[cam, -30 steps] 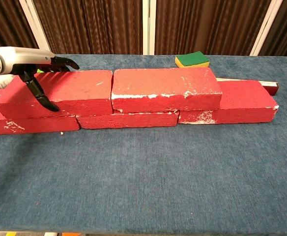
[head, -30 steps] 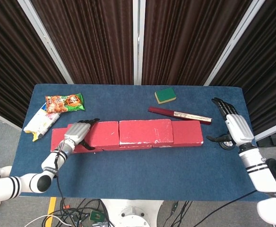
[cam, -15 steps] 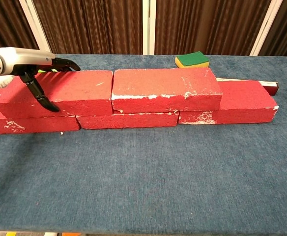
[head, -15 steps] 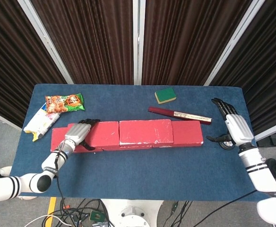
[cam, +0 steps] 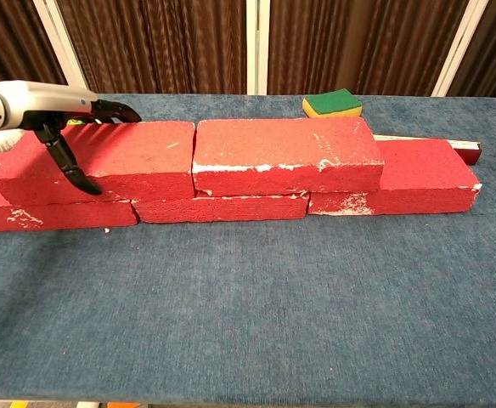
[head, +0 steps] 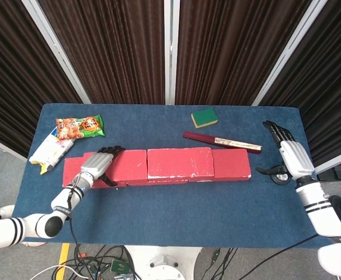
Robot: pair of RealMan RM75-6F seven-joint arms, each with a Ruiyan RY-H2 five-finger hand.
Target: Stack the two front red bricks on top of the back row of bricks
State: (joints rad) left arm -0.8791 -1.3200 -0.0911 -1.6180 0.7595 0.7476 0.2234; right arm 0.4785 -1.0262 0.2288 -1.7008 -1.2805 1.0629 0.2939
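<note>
Three red bricks form the back row, with its left brick [head: 71,170] [cam: 27,212] and right brick [head: 232,164] [cam: 418,177] showing. Two more red bricks lie on top of it: the left top brick [head: 126,165] [cam: 121,160] and the right top brick [head: 180,161] [cam: 284,155]. My left hand [head: 97,165] [cam: 57,115] lies spread over the left end of the left top brick, with its fingers stretched above the top and its thumb against the front face. My right hand [head: 291,156] hangs open near the table's right edge, holding nothing.
A green and yellow sponge [head: 204,118] [cam: 332,103] sits at the back. A dark red stick [head: 220,141] lies behind the right brick. An orange snack bag [head: 80,126] and a white packet [head: 49,149] lie at the back left.
The left hand's fingers have lifted very slightly off the top of the left brick. The bricks and the right hand have not moved.
</note>
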